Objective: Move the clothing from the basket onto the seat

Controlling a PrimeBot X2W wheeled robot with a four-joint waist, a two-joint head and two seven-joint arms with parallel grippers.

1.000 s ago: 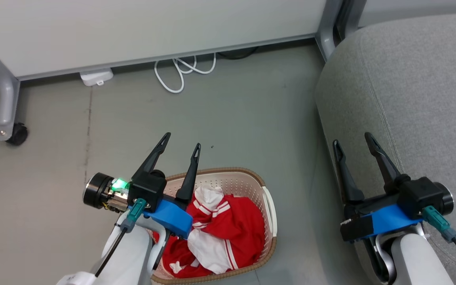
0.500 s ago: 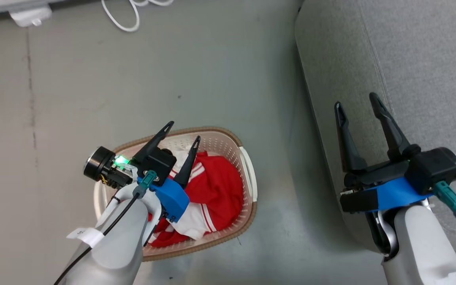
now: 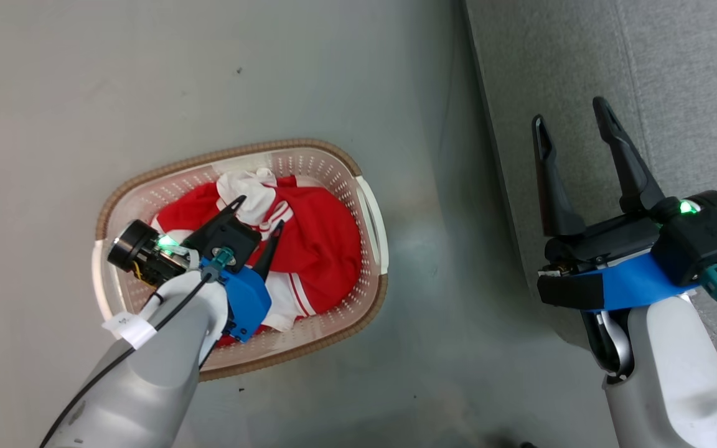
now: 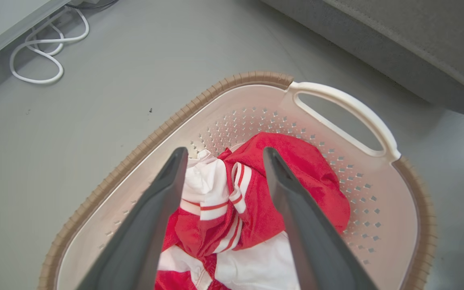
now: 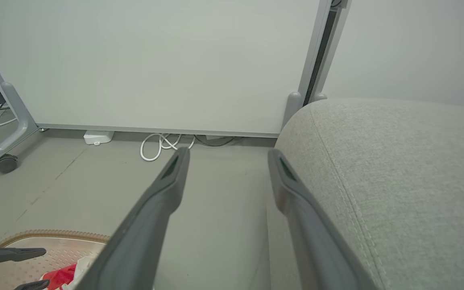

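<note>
Red clothing: bunched right under the tips of the left gripper, all tangled; a pinch could snag one fold and spill the rest on the floor.
left gripper: jaws wide apart, gripping nothing.
basket: around the pile; light, might lift along.
seat: well off to its right, under the right gripper, also wide open, empty.

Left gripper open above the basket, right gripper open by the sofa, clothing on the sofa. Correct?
No: the clothing lies in the basket, not on the sofa; the left wrist view shows it beneath the open left gripper. The rest is right.
</note>
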